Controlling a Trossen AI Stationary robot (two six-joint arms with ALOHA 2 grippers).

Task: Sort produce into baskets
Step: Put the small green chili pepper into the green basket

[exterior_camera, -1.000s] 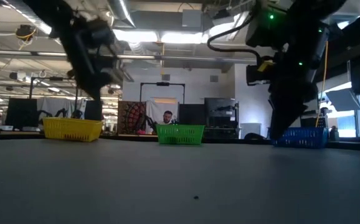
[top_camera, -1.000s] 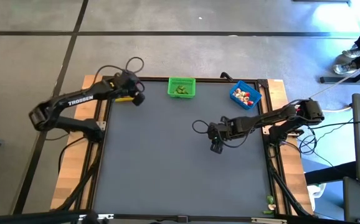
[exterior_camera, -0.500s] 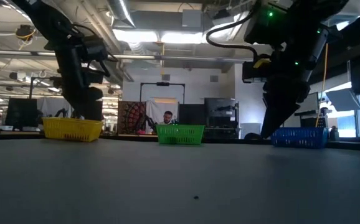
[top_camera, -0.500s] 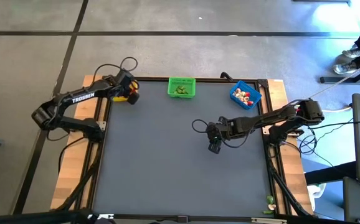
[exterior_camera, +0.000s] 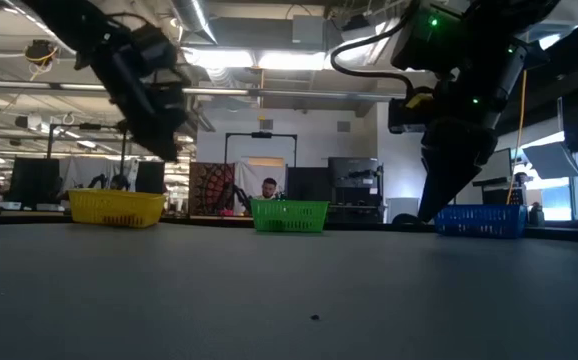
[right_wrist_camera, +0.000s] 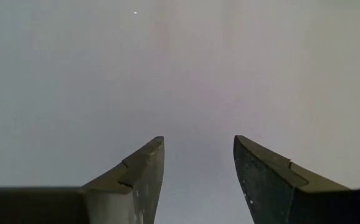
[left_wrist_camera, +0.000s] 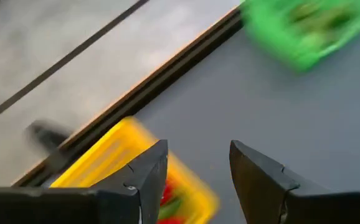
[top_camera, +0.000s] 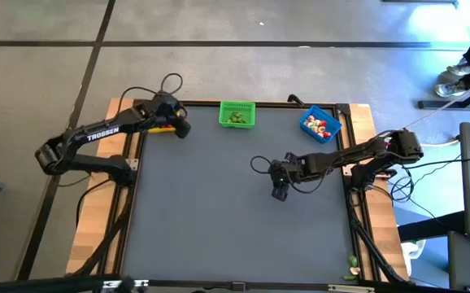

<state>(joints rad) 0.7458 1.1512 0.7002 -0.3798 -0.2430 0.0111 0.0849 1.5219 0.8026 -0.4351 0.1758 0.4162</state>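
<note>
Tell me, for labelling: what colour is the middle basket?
Green; the middle basket shows best in the high view.

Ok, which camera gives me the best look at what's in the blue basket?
The high view: it looks straight down into the blue basket at the table's far right corner, showing red and pale pieces inside. The low view shows only its mesh side, contents hidden. Neither wrist view shows it.

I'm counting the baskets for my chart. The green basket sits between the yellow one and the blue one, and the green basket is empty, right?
Not quite. The green basket does sit between the yellow basket and the blue basket, but it is not empty: the high view shows green produce inside it.
</note>
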